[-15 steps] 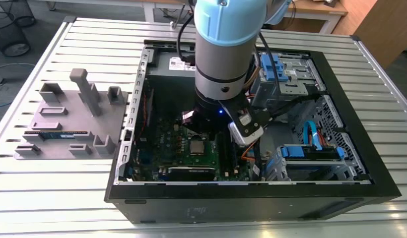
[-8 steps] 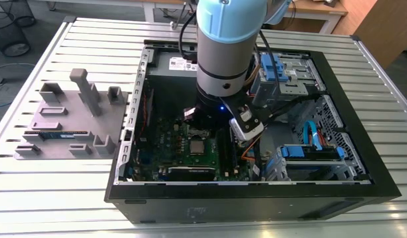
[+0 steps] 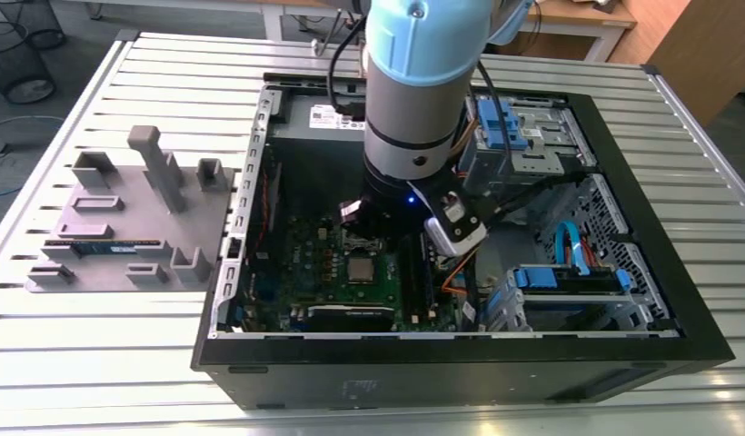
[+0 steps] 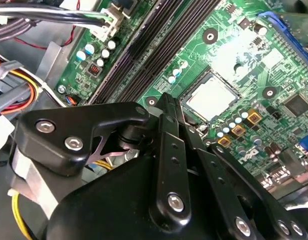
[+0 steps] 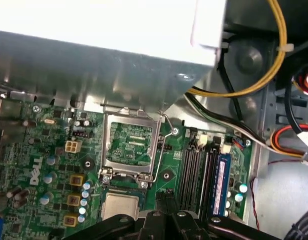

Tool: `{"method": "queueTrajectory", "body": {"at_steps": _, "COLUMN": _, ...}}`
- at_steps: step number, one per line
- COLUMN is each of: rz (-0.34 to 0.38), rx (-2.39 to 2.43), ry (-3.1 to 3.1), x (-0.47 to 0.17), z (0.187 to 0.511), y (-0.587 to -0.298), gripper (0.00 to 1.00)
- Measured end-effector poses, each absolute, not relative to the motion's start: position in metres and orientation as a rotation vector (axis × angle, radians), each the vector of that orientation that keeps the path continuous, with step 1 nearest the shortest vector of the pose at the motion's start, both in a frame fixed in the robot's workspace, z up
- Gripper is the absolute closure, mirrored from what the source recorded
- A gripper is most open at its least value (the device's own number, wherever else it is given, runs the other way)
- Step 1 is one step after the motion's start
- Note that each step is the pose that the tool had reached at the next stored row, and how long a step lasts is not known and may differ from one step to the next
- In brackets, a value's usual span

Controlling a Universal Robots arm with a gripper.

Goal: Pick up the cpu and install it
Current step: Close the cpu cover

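The cpu (image 4: 212, 96) lies flat in its socket on the green motherboard (image 4: 274, 60), silvery top up; it also shows in the first wrist view (image 5: 121, 206) and in the exterior view (image 3: 362, 269). The socket's metal load plate (image 5: 128, 145) stands hinged open beside it. My gripper (image 4: 173, 102) hangs just above the board beside the cpu's edge, apart from it. Its black fingertips (image 5: 166, 196) sit close together with nothing between them, so it is shut and empty. The arm (image 3: 409, 109) reaches down into the open computer case (image 3: 470, 354).
Black memory slots (image 5: 194, 167) and a blue memory stick (image 5: 224, 175) run beside the socket. Yellow, red and black cables (image 5: 274, 60) hang close by. Blue drive bays (image 3: 567, 277) fill the case's right side. A grey fixture (image 3: 118, 227) holding a memory stick stands outside, on the exterior view's left.
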State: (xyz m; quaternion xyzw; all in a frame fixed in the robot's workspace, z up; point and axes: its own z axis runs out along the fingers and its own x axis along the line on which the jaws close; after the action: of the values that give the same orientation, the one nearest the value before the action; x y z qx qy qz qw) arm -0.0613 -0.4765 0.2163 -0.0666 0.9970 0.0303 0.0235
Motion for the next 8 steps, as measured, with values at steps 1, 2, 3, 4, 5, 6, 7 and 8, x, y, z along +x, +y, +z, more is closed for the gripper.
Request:
{"method": "queueTrajectory", "body": {"at_steps": 1, "rz": 0.094, "rx": -0.211, "ry": 3.086, "x": -0.0613, "z": 0.2160, "y": -0.4755, "gripper": 0.89}}
{"method": "queueTrajectory", "body": {"at_steps": 2, "rz": 0.095, "rx": -0.216, "ry": 3.086, "x": -0.0614, "z": 0.2155, "y": -0.4742, "gripper": 0.89}}
{"method": "queueTrajectory", "body": {"at_steps": 3, "rz": 0.095, "rx": -0.221, "ry": 3.085, "x": -0.0613, "z": 0.2151, "y": -0.4730, "gripper": 0.89}}
{"method": "queueTrajectory", "body": {"at_steps": 4, "rz": 0.095, "rx": -0.225, "ry": 3.085, "x": -0.0613, "z": 0.2148, "y": -0.4718, "gripper": 0.89}}
{"method": "queueTrajectory", "body": {"at_steps": 5, "rz": 0.096, "rx": -0.230, "ry": 3.085, "x": -0.0613, "z": 0.2144, "y": -0.4707, "gripper": 0.89}}
{"method": "queueTrajectory", "body": {"at_steps": 6, "rz": 0.097, "rx": -0.235, "ry": 3.085, "x": -0.0612, "z": 0.2140, "y": -0.4699, "gripper": 0.89}}
{"method": "queueTrajectory", "body": {"at_steps": 7, "rz": 0.098, "rx": -0.239, "ry": 3.084, "x": -0.0612, "z": 0.2136, "y": -0.4690, "gripper": 0.89}}
{"method": "queueTrajectory", "body": {"at_steps": 8, "rz": 0.098, "rx": -0.244, "ry": 3.084, "x": -0.0611, "z": 0.2132, "y": -0.4683, "gripper": 0.89}}
